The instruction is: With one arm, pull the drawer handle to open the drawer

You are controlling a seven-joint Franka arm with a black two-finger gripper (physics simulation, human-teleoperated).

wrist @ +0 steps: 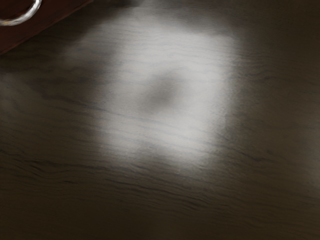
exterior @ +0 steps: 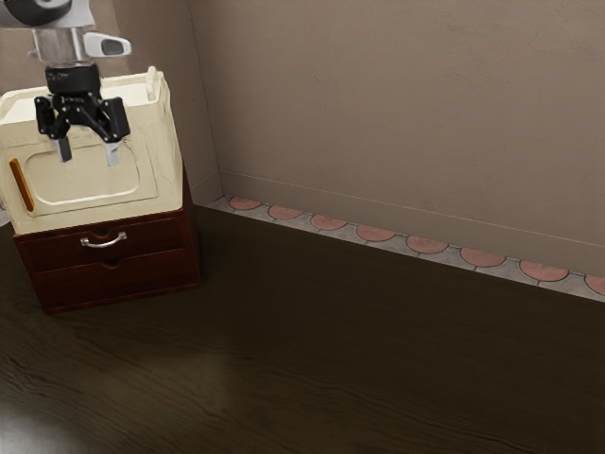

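Dark-red cabinet [exterior: 192, 248], 2 drawers [exterior: 156, 236] closed, contents hidden; the end effector [exterior: 89, 154] hangs released.

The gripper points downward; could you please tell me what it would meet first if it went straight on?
Probably the dark wooden tabletop, in front of the drawer cabinet, since the wrist view looks onto it; how closely the gripper would pass the cabinet is unclear.

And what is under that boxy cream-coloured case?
A reddish-brown wooden drawer cabinet with a curved silver metal handle. The case covers the cabinet's top where it rests, hiding that part.
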